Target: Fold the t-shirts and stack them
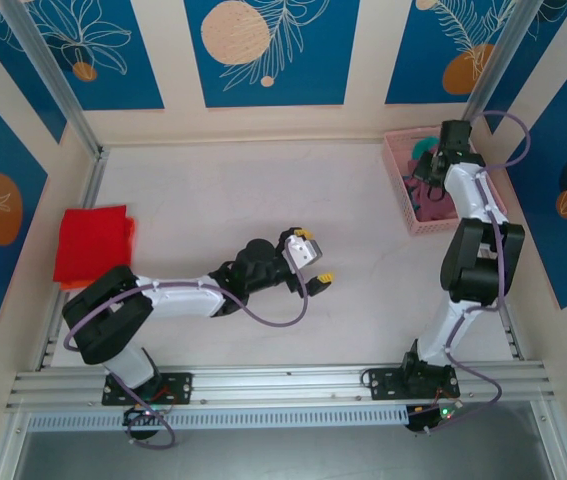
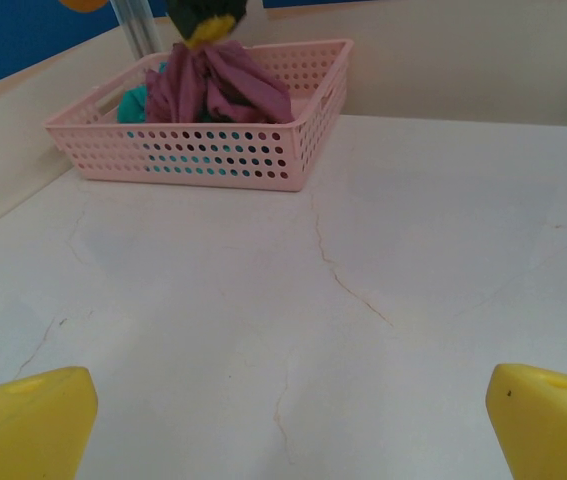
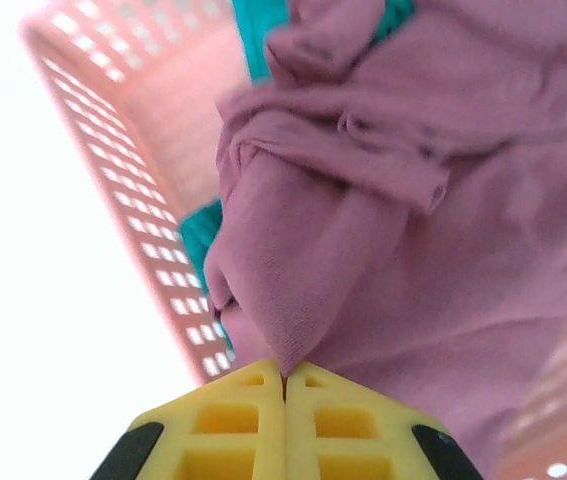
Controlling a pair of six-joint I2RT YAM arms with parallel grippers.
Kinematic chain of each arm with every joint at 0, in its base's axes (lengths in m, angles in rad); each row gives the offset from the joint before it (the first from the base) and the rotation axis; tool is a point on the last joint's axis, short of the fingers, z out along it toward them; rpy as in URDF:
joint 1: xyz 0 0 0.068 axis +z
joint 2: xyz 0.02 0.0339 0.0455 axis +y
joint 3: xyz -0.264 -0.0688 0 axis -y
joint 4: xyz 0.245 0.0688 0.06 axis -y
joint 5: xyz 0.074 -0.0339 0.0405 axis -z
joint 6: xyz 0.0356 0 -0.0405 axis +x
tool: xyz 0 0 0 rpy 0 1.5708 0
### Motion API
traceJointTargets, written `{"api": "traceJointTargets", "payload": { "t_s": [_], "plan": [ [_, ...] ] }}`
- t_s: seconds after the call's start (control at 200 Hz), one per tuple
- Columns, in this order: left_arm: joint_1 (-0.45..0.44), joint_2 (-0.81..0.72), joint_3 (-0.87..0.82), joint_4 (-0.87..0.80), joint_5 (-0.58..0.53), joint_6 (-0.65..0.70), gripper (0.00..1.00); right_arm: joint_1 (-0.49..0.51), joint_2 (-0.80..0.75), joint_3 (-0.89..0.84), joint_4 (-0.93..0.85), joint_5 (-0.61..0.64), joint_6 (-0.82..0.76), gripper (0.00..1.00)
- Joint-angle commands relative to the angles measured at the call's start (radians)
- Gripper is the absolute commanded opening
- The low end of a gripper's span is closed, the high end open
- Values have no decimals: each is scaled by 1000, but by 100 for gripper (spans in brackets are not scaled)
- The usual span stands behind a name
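Note:
A mauve-pink t-shirt (image 3: 393,200) lies bunched in the pink basket (image 3: 113,130), on top of a teal t-shirt (image 3: 198,240). My right gripper (image 3: 284,385) is shut on a pinched fold of the mauve cloth. From above, the right gripper (image 1: 428,185) holds the cloth up over the basket (image 1: 401,195) at the back right. In the left wrist view the mauve t-shirt (image 2: 228,90) is drawn up into a peak above the basket (image 2: 213,155), with the teal t-shirt (image 2: 135,100) beside it. A folded red t-shirt (image 1: 91,243) lies flat at the far left. My left gripper (image 1: 318,257) hovers open over the table's middle, nothing between its fingers.
The basket stands against the right wall near a metal post (image 1: 498,50). The white tabletop (image 2: 363,250) carries thin cracks. A metal rail (image 1: 263,385) runs along the near edge by the arm bases. Blue patterned panels wall in the back and sides.

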Motion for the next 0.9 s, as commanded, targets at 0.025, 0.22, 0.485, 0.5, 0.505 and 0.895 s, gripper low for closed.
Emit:
{"api": "traceJointTargets", "payload": {
  "t_s": [0.025,0.22,0.485,0.5,0.505,0.895],
  "plan": [
    [-9,-20,11,35,-8,5,100,49,-173,-26,124,46,-32,0],
    [-8,-19,12,45,-12,4,100,112,-316,-10,233,65,-89,0],
    [-9,-30,8,46,-30,0,100,181,-348,205,204,50,-172,0],
    [-8,-31,6,46,-30,-1,100,181,-348,217,203,46,-174,0],
    [-9,-31,6,46,-31,-1,100,182,-348,221,203,46,-176,0],
    [-7,-51,-18,74,-104,-12,100,211,-275,624,55,-276,-117,0]
  ]
}}
